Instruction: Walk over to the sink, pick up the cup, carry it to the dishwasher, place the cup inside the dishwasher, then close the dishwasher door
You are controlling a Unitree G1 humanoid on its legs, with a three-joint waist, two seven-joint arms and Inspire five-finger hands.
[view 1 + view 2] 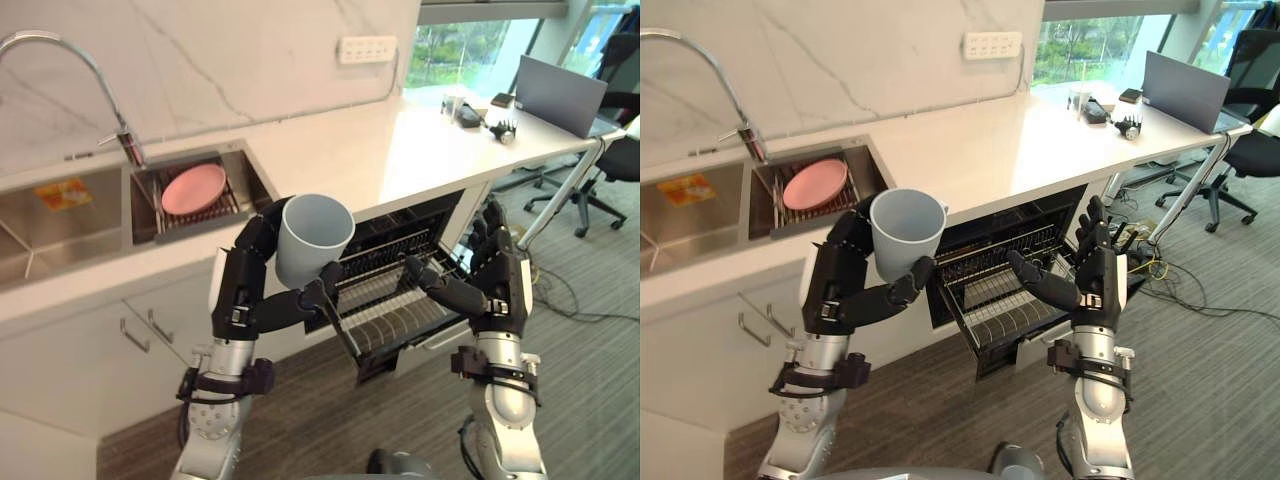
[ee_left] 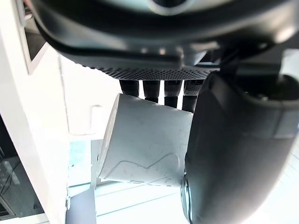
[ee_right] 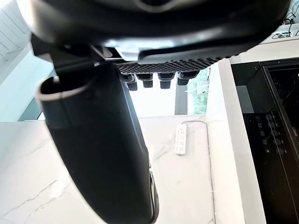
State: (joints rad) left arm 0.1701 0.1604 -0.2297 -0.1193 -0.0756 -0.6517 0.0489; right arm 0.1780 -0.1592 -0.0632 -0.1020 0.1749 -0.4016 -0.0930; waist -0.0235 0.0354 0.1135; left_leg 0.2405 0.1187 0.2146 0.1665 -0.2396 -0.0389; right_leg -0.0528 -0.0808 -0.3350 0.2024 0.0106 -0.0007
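Two steps look done and the carry is in hand: at lower centre the dark left hand [image 1: 243, 292] is curled round the upright pale blue-grey cup [image 1: 312, 238], the dark right hand [image 1: 497, 278] at lower right spreads empty fingers, and beyond them the open black dishwasher [image 1: 412, 222], its wire rack [image 1: 385, 305] pulled out, calls for lowering the cup in.

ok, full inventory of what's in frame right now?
cup: one, pale grey-blue, in left hand
dishwasher: one, dark, under counter, open, rack out
sink: one, steel, two basins
plate: one, pink, right basin
flat item: one, yellow-orange, left basin
tap: one, chrome, behind sink
power strip: one, white, wall
laptop: one, grey, counter's far end
left hand: dark, curled round cup
right hand: dark, open, by rack
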